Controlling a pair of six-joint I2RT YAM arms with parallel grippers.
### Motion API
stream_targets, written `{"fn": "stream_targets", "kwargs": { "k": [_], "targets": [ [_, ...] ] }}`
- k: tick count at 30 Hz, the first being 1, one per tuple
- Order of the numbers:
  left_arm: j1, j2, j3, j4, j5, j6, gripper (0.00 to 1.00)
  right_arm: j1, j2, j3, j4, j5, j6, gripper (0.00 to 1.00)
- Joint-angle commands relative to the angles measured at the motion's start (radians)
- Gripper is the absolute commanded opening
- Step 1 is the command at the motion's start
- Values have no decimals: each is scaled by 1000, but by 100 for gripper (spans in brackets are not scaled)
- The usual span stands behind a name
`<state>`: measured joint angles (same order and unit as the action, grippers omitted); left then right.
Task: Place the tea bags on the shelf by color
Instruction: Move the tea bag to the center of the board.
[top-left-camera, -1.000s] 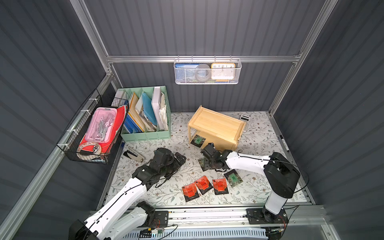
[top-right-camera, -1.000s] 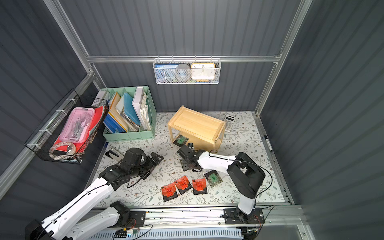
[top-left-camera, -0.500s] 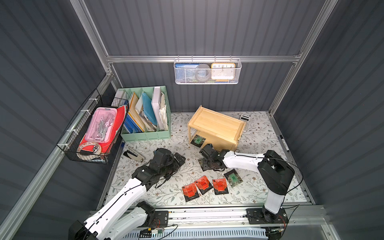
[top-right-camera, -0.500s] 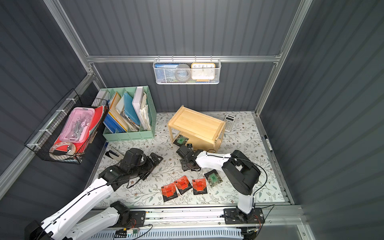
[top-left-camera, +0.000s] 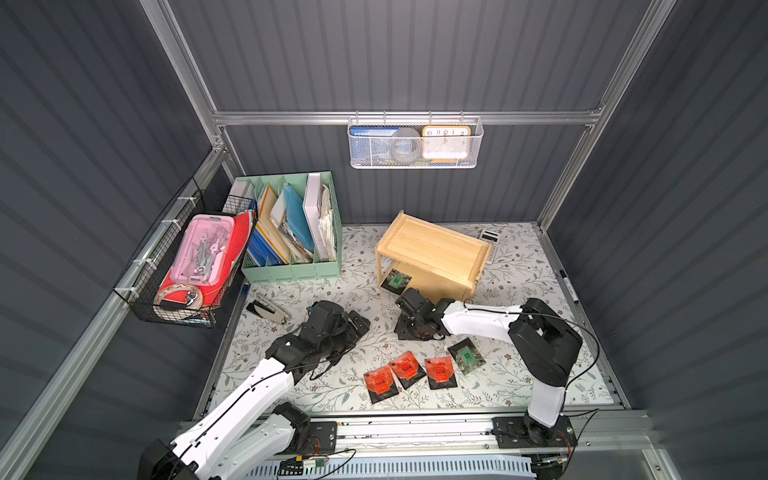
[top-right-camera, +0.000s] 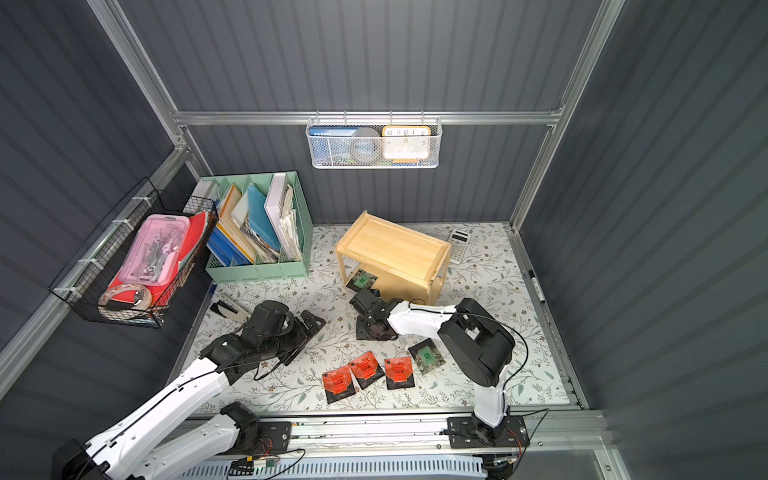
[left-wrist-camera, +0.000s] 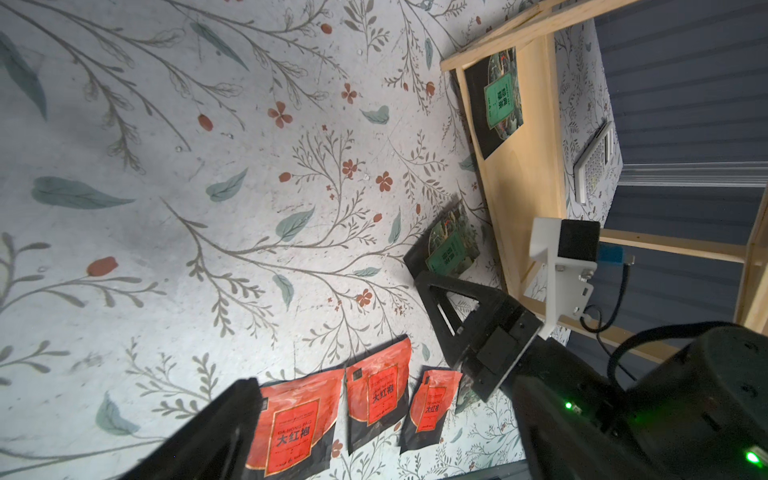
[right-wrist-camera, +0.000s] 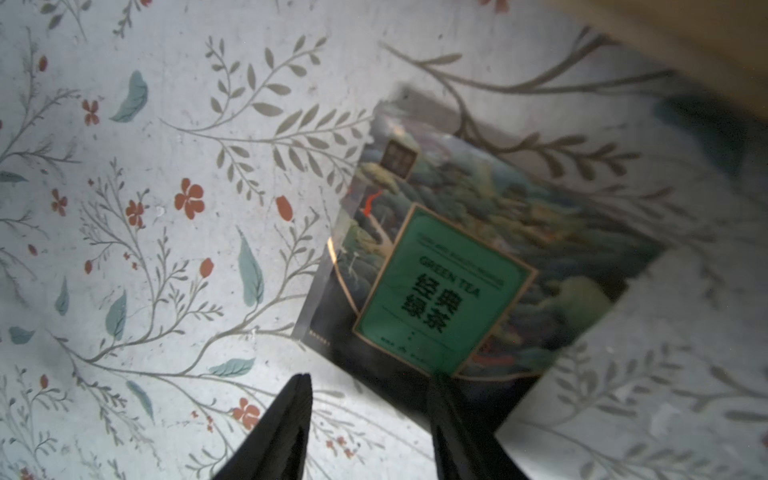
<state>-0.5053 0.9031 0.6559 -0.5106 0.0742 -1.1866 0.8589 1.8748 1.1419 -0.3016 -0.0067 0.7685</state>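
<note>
Left gripper (top-left-camera: 358, 326): I see it raised well above the mat (top-left-camera: 291, 291), left of all the bags, jaws spread wide with nothing between them.
Red row: left red bag (top-left-camera: 379, 384), middle red bag (top-left-camera: 405, 368) and right red bag (top-left-camera: 440, 372) lie flat near the front rail. The row runs left to right. Each bag is turned a little off square. The left and middle ones meet at an edge, and I cannot tell whether they overlap.
Shelf bag (top-left-camera: 397, 280): this green one lies flat on the lower board at the shelf's left end, right at the open front.
Right gripper (right-wrist-camera: 370, 376): it is down at the mat just in front of the shelf, and its jaws stand partly apart, clamped on nothing. One finger is over bare mat and the other over the near edge of the front green bag. I cannot tell whether either touches.
Front green bag (right-wrist-camera: 440, 291): it sits on the mat just before the shelf, set cornerwise to the gripper. In both top views the gripper hides most of it.
Shelf (top-left-camera: 432, 249): its long axis runs left to right, with the right end swung toward the front rail. The open front faces the arms.
Loose green bag (top-left-camera: 467, 357): it lies on the mat just right of the red row, diamond-wise, one corner toward the front rail.
Calculator (top-left-camera: 490, 241): it is behind the shelf's right end.
</note>
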Motion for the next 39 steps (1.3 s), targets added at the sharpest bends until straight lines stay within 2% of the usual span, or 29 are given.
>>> {"fn": "stream_targets", "kwargs": {
  "k": [1,20,30,39],
  "targets": [
    [-3,-16,-16,12,-11,-13,100,17,30,23,-6,-52,38,50],
    [-2,-75,-89,31,-11,-49,100,98,60,21,74,-152,150,50],
    [-2,-55,-121,100,18,-50,100,97,-41,41,34,-73,143,49],
    [-2,24,-132,193,48,-49,100,66,-63,32,-58,-26,154,43]
  ]
}}
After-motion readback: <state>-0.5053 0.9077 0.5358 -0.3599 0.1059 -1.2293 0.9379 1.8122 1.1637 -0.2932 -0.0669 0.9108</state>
